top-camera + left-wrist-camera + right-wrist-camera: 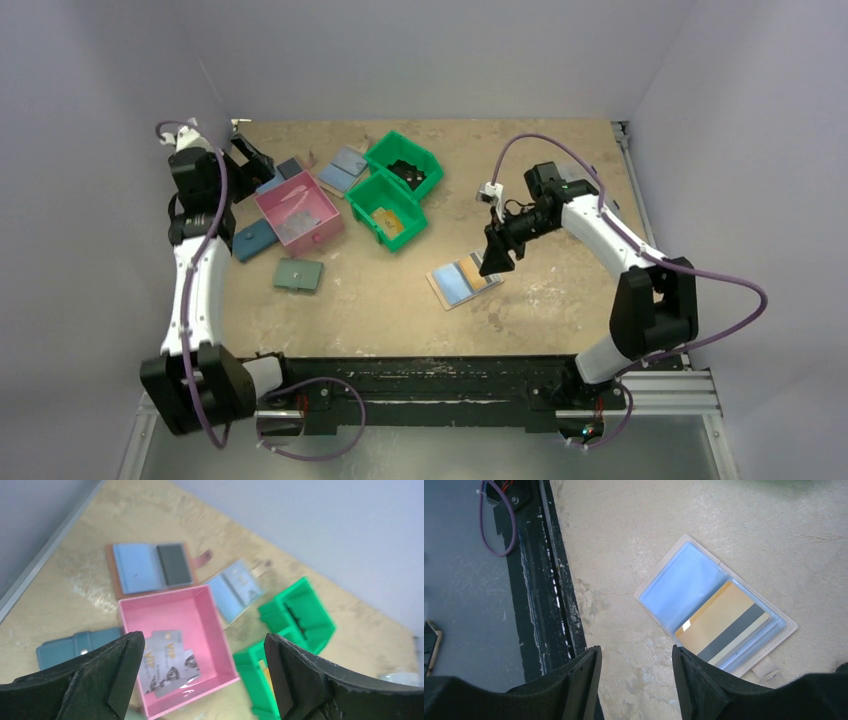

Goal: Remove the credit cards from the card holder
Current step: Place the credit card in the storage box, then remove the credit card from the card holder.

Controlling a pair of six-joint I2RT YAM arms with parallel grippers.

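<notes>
The card holder (pixel 463 282) lies open on the table right of centre, beige edge, light-blue inside. In the right wrist view the card holder (pixel 684 582) holds a yellow-orange credit card (pixel 721 625) with a grey stripe in its right pocket. My right gripper (pixel 495 262) hovers over the holder's right part, open and empty; in its own view the gripper (pixel 635 652) stands above bare table just left of the holder. My left gripper (pixel 250 155) is open and empty at the far left, above the pink bin (pixel 200 615).
The pink bin (pixel 298 212) holds grey VIP cards (pixel 167 662). Two green bins (pixel 403 165) stand at centre back. Other open holders (pixel 150 569), a dark-blue wallet (pixel 254 240) and a sage-green wallet (pixel 298 275) lie on the left. The black front rail (pixel 549 580) borders the table.
</notes>
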